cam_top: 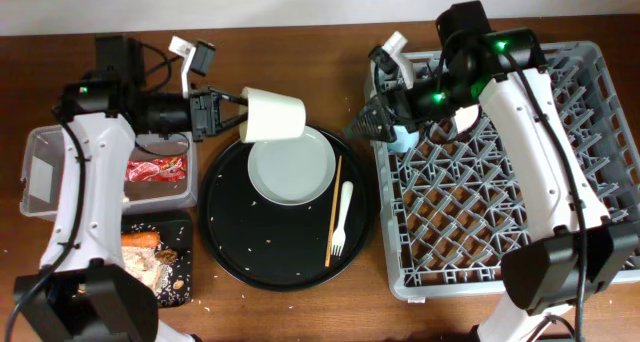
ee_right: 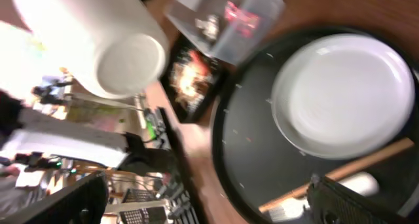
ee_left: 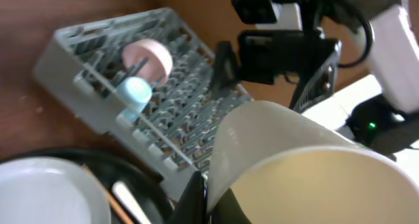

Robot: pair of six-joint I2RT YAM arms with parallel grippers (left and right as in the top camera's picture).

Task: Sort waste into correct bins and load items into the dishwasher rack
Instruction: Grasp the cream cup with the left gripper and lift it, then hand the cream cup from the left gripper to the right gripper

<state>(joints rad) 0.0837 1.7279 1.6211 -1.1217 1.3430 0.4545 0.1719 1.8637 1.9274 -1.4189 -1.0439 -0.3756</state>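
Note:
My left gripper (cam_top: 240, 117) is shut on the rim of the cream cup (cam_top: 272, 117). It holds the cup on its side above the far edge of the round black tray; the cup also shows in the left wrist view (ee_left: 294, 158) and the right wrist view (ee_right: 124, 54). My right gripper (cam_top: 365, 122) is open and empty, just left of the dishwasher rack (cam_top: 500, 212). The light blue cup (ee_left: 134, 91) and the pinkish bowl (ee_left: 149, 59) stand in the rack. The pale plate (cam_top: 290, 167), chopsticks (cam_top: 334, 212) and white fork (cam_top: 343, 217) lie on the round tray.
The round black tray (cam_top: 235, 232) sits at the middle. The clear tub (cam_top: 50, 172) at left holds the red wrapper (cam_top: 155, 169). The shallow black tray (cam_top: 185, 227) in front of it holds the carrot (cam_top: 140, 240) and food scraps (cam_top: 165, 272).

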